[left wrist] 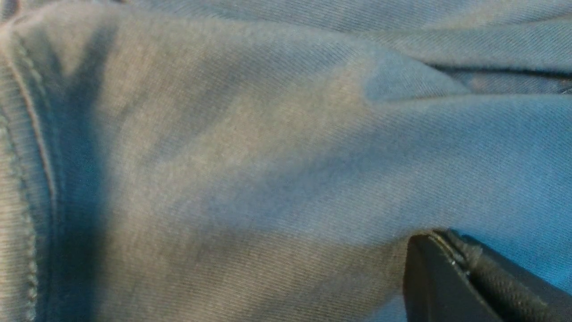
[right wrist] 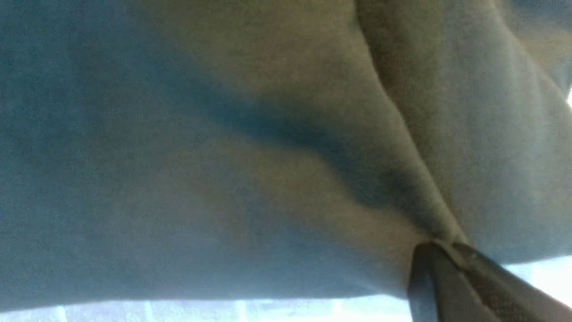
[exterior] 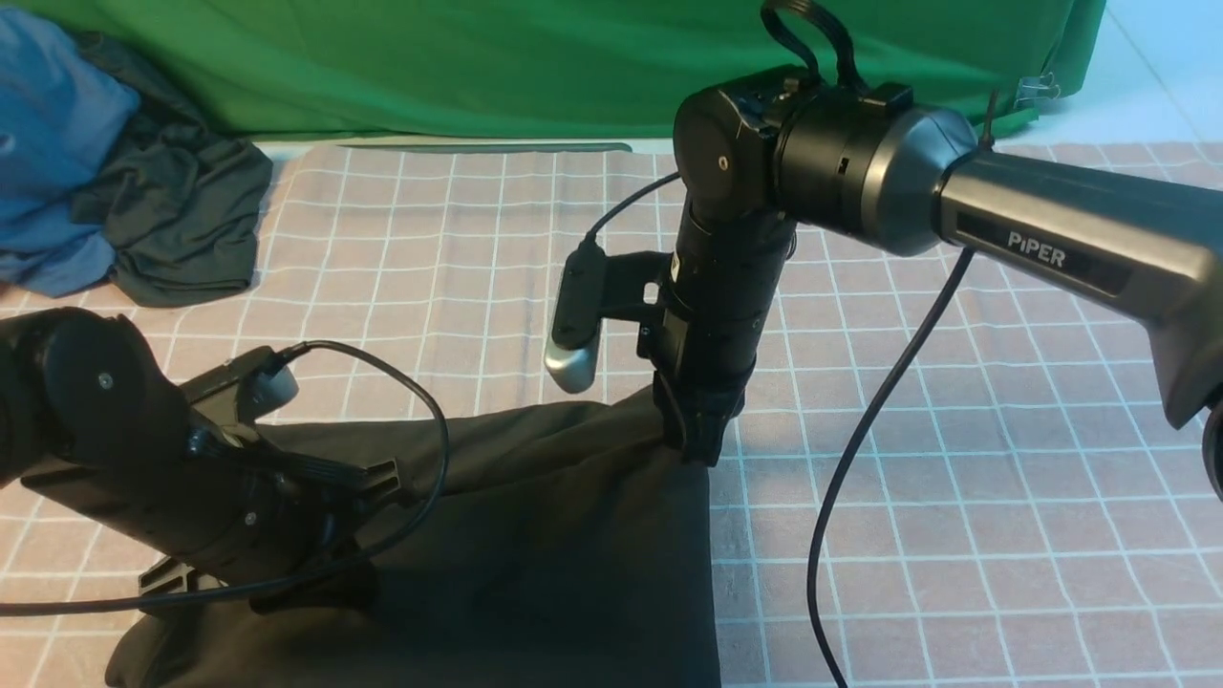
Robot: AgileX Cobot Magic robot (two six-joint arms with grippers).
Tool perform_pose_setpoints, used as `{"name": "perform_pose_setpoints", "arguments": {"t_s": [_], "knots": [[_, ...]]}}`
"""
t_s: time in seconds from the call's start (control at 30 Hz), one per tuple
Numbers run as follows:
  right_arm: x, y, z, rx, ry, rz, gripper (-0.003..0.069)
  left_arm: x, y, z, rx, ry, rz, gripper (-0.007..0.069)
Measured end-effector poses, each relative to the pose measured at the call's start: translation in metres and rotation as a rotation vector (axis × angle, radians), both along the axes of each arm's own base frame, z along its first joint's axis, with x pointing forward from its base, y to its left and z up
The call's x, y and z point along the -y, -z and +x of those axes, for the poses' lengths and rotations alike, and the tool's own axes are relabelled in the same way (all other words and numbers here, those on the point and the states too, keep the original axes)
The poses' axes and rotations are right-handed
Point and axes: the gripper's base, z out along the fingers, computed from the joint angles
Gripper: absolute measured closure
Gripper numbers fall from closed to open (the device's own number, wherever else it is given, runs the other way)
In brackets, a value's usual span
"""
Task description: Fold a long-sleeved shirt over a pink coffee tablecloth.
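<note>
Matte black arms, white "PiPER" lettering on the right arm [exterior: 1070, 250], looping black cables.

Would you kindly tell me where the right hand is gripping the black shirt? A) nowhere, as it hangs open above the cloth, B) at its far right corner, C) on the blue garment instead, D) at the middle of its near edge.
B: in the front view the right hand is shut on the far right corner of the black shirt, pinching up a small peak of fabric.
</note>
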Motion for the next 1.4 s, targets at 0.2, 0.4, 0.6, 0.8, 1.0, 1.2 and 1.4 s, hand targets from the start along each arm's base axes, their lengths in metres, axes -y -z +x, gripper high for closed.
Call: {"name": "perform_pose_setpoints", "arguments": {"t_s": [0.2,0.4,0.6,0.8,1.0,1.2,1.4], "knots": [[-0.004,-0.021,0.008,0.064,-0.003,0.025,0.0623,0.000,0.000,0.000,-0.001,0.001,0.001,0.0610],[-0.006,-0.027,0.009,0.068,0.043,0.048,0.0617,0.000,0.000,0.000,0.000,0.003,0.004,0.0610],[-0.007,-0.028,0.008,0.039,0.116,0.068,0.0467,-0.001,0.000,0.000,0.000,0.005,0.007,0.0610],[-0.017,-0.016,-0.005,-0.006,0.016,0.067,0.0251,-0.001,0.000,0.000,0.008,0.005,0.009,0.0610],[-0.020,-0.001,-0.007,0.007,-0.027,0.048,0.0232,-0.001,0.000,0.001,0.016,0.006,0.010,0.0610],[-0.020,0.012,-0.004,0.010,-0.032,0.017,0.0235,-0.001,0.000,0.001,0.017,0.009,0.011,0.0610],[-0.018,0.015,-0.007,-0.035,-0.035,-0.013,0.0451,-0.001,0.000,0.001,0.017,0.009,0.011,0.0610]]}}
